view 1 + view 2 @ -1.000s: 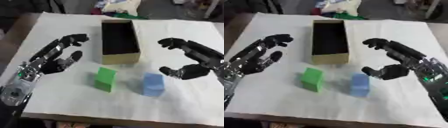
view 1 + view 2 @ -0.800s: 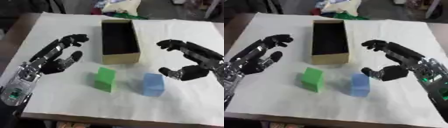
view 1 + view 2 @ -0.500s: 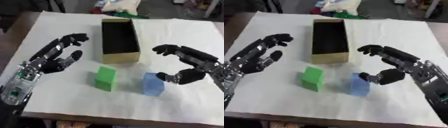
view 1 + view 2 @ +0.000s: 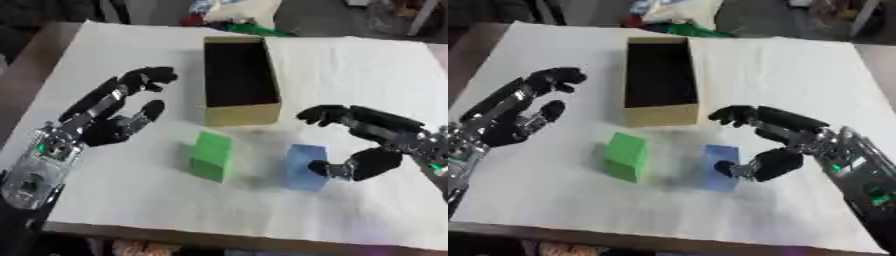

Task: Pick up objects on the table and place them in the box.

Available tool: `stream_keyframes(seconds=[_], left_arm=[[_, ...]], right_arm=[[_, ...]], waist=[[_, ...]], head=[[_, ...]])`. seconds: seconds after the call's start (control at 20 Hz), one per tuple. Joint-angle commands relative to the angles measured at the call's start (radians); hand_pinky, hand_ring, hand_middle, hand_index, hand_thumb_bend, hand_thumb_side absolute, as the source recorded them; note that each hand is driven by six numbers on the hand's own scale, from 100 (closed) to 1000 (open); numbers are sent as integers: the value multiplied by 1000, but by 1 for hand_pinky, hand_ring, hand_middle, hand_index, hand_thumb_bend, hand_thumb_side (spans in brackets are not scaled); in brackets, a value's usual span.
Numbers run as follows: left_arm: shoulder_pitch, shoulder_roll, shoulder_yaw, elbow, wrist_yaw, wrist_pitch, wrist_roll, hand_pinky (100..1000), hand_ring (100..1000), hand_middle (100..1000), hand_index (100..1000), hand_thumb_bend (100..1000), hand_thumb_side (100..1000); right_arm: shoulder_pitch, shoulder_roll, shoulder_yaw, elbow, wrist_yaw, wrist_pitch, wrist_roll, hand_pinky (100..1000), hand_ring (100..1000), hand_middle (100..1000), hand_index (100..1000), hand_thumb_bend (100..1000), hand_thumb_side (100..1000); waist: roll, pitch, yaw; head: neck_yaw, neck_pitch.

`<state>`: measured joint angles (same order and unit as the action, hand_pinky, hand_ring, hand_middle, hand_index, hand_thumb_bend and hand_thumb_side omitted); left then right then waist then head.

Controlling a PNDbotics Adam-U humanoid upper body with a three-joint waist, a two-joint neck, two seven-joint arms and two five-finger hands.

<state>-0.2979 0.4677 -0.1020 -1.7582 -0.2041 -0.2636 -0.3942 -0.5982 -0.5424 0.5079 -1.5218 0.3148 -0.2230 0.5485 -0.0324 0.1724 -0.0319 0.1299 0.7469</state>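
A blue block (image 4: 304,167) stands on the white table near the front, with a green block (image 4: 210,155) to its left. Behind them sits an open tan box (image 4: 238,78) with a dark inside. My right hand (image 4: 374,142) is open right beside the blue block; its thumb hovers above the block and its fingers arch over the block's far side. My left hand (image 4: 103,117) hovers open to the left of the box and the green block, holding nothing.
A white cloth (image 4: 131,200) covers the table, whose front edge runs close below the blocks. Coloured clutter (image 4: 232,15) lies beyond the far edge, behind the box. Brown table shows at the left side (image 4: 26,75).
My right hand has moved left and forward from beside the box to the blue block, its thumb now above the block. The left hand has barely moved. The blocks stay put.
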Motion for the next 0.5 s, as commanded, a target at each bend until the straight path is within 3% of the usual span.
stream_keyframes(seconds=[0.05,0.5], left_arm=[[-7,23,0,-11,-3,-1,-2,863,915,854,976,231,880],[-8,23,-1,-11,-2,-1,-4,863,915,855,977,229,882]], right_arm=[[-11,-15,-4,8,-9,-3,16,856,907,934,991,359,608],[-1,-8,2,39,3,-11,31,855,908,934,992,387,621]], waist=[[2,-14,0],[3,-15,1]], head=[[1,6],[1,7]])
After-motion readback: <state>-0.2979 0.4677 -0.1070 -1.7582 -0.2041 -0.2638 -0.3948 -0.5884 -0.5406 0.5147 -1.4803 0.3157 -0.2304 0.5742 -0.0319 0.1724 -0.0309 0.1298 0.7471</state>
